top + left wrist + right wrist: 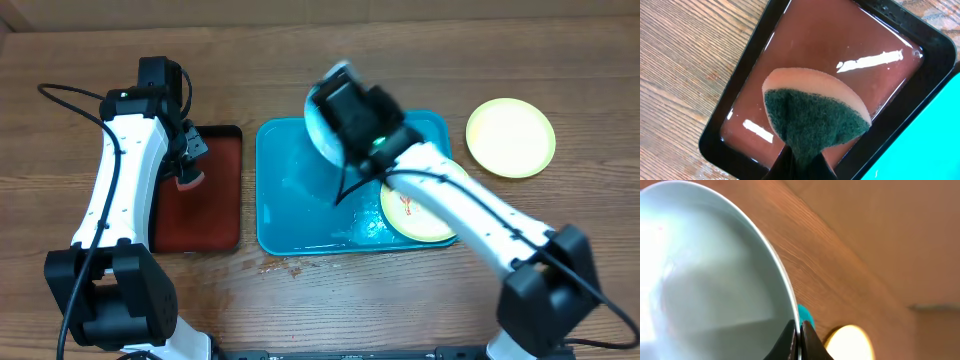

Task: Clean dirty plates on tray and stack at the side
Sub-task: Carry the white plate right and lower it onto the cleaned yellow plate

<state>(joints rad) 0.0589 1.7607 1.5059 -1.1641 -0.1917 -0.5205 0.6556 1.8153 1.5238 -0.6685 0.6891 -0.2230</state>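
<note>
My right gripper [345, 120] is shut on the rim of the light blue plate [322, 128] and holds it tilted up over the back of the blue tray [290, 200]; the right wrist view shows the plate [710, 280] pinched between the fingers [799, 335]. A yellow-green plate with a red smear [415, 215] lies in the tray's right part, partly under my arm. Another yellow-green plate [511, 137] lies on the table at the right. My left gripper [186, 165] is shut on a green and pink sponge [815, 115] above the dark red tray [840, 45].
The black-rimmed dark red tray [205, 195] sits left of the blue tray, nearly touching it, and holds shiny liquid. Bare wooden table [560, 60] lies around both trays. A black cable [70, 95] runs at the far left.
</note>
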